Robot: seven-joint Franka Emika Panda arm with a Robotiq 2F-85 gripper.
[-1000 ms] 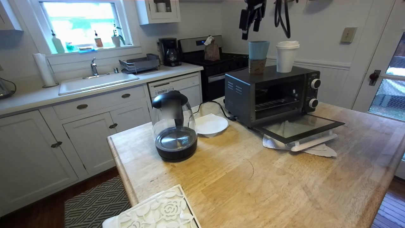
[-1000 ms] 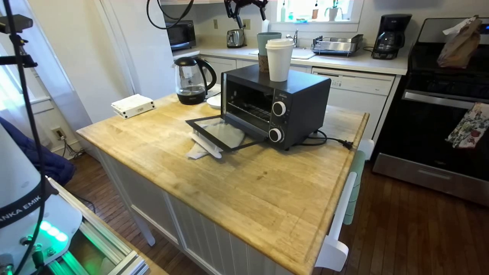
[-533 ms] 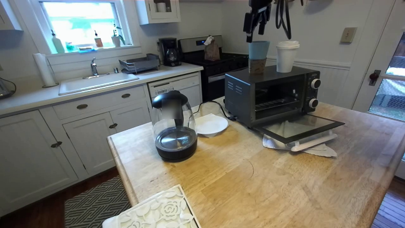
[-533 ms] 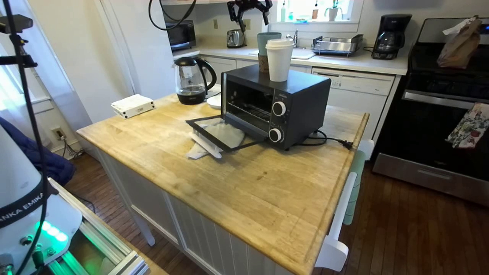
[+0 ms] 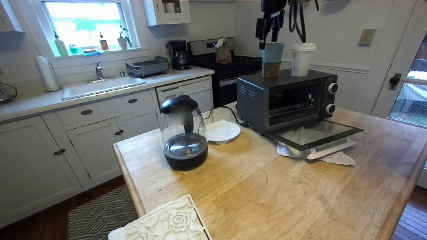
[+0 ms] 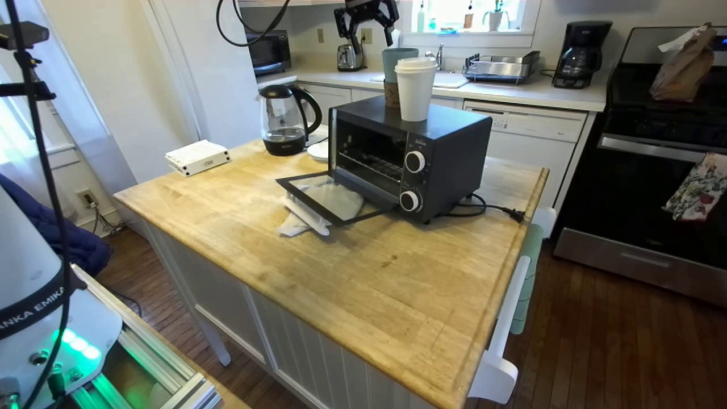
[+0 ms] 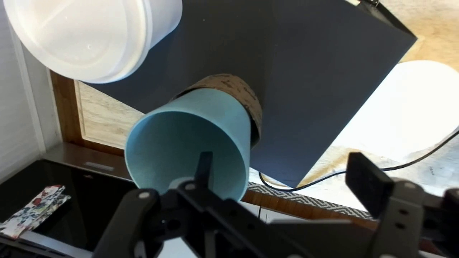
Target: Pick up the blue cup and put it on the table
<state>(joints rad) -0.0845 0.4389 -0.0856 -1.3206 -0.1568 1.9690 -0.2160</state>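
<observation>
The blue cup [image 5: 274,53] stands upright on the black toaster oven, with a brown speckled sleeve [image 5: 271,69] around its lower part. It also shows in an exterior view [image 6: 392,63], partly behind the white cup. My gripper [image 5: 269,42] is open and empty at the height of the cup's rim. In the wrist view my gripper [image 7: 279,168] has its fingers wide apart. One finger [image 7: 205,166] overlaps the mouth of the blue cup [image 7: 224,111]; I cannot tell whether it is inside. The other finger is off to the side. The table [image 5: 253,190] bears the oven.
The white lidded cup [image 5: 302,61] stands beside the blue cup on the toaster oven [image 6: 448,170], whose door [image 5: 317,135] hangs open. A kettle [image 5: 186,150], white plates [image 5: 223,131] and a white box [image 6: 199,157] are on the table. A cord lies behind the oven.
My gripper has come down to the height of the cup's rim, with a small sideways shift. Its fingers stay apart. The blue cup and the other objects have not moved.
</observation>
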